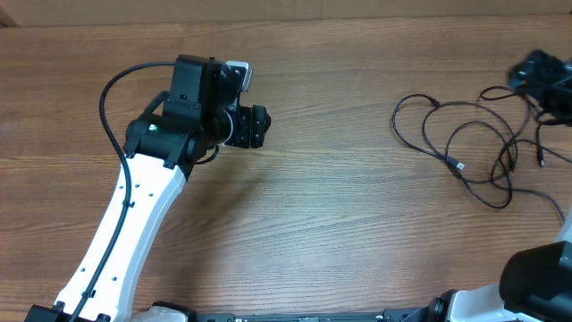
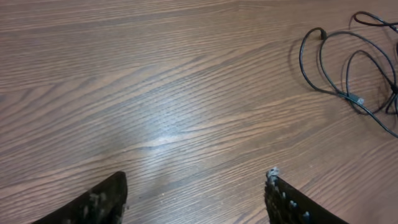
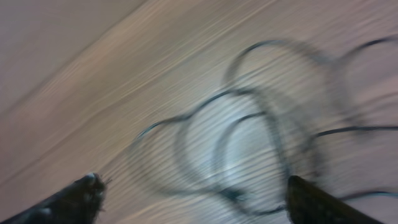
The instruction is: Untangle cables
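The cables (image 1: 465, 148) are lying on the right side of the table (image 1: 340, 241), a loose tangle of thin, black, flexible wires curling into rounded loops that are crossing over one another. I cannot tell how many separate wires are making up the tangle. Two ends are showing in the overhead view: one small silver-tipped plug (image 1: 458, 165) pointing toward the near edge, and one dark end (image 1: 541, 162) sticking out at the right. The table is showing a smooth brown wood grain running in long streaks, with a soft sheen in the left wrist view.

Two grippers are in view, each with two fingers. The left arm (image 1: 134, 224), a white, smooth-shelled link with a black lead (image 1: 104, 112) arcing beside it, is reaching across the left half, well apart from the cables. The left gripper (image 2: 196, 177) is standing wide, its dark, rough-faced fingers (image 2: 99, 199) framing bare wood and gripping nothing. The cables are sitting in the upper right corner of its view. The right gripper (image 3: 193, 182) is hovering over the tangle, its black, tapering fingers (image 3: 320, 202) spread wide with nothing between them. Its view is smearing, so the loops beneath are appearing only as soft dark curves. In the overhead view its black body is hanging at the upper right corner, by the cables' far edge.
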Robot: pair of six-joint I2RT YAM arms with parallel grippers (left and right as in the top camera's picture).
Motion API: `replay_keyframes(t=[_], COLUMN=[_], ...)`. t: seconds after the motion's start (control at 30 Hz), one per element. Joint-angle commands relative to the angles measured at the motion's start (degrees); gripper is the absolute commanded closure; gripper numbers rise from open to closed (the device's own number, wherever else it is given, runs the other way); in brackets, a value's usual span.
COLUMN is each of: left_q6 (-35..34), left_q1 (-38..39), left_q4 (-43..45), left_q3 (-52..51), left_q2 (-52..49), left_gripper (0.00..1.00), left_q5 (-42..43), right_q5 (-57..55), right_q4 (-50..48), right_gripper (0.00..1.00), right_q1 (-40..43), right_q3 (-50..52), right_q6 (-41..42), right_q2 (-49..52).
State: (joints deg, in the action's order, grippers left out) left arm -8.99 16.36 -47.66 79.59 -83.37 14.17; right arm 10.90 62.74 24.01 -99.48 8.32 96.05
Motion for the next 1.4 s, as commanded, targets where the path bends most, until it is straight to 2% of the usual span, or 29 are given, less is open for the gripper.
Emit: replay_keyframes(t=[0.0,0.03,0.13,0.23,0.47,0.5,0.7,0.9,0.97,1.17,1.37], left_q6=[-0.44,-0.76,-6.16,-10.43,-15.10,-15.06,-15.06,-12.61,-11.17,-6.19,-6.78], left_q1=[-0.35,-0.37,-0.74,-2.91,-8.44,-9.73,-11.61,-11.58,-11.58,-11.50,-11.47], left_q4=[0.28,0.61,0.48,-0.96,-10.32,-13.84,-27.67,-32.74,-31.95,-21.42,-7.19], left_q3=[0.87,0.87,0.87,0.87,0.76,0.74,0.74,-0.35,-2.03,-12.81,-26.58], left_q2=[1.09,1.03,0.96,0.72,0.13,0.13,0.13,1.44,3.06,15.06,35.91], left_gripper=[0.23,0.16,0.05,0.01,0.00,0.00,0.00,0.00,0.00,0.00,0.00], left_q5=[-6.25,-10.97,-19.32,-21.20,-20.92,-20.74,-20.57,-20.22,-18.40,-14.10,-14.56], right_q5=[16.72,17.20,15.41,7.06,3.69,3.65,-2.16,-4.52,-5.44,-7.48,-11.10], right_q4=[2.14,3.63,5.75,6.99,7.74,7.58,10.91,12.39,10.88,0.00,-6.91], right_gripper=[0.00,0.00,0.00,0.00,0.00,0.00,0.00,0.00,0.00,0.00,0.00], right_q1=[-4.17,-7.17,-12.52,-19.76,-28.59,-29.70,-29.83,-29.83,-29.83,-29.79,-29.79], right_q3=[-1.03,-1.03,-0.72,1.75,9.31,11.91,14.88,15.82,18.38,33.20,43.08], right_q6=[-4.00,-6.54,-10.29,-10.29,-9.79,-8.68,-0.94,-0.72,-0.35,1.14,1.75], right_q2=[-0.74,-0.74,-0.66,-0.48,2.62,3.23,2.73,-2.27,-6.10,-25.33,-46.25])
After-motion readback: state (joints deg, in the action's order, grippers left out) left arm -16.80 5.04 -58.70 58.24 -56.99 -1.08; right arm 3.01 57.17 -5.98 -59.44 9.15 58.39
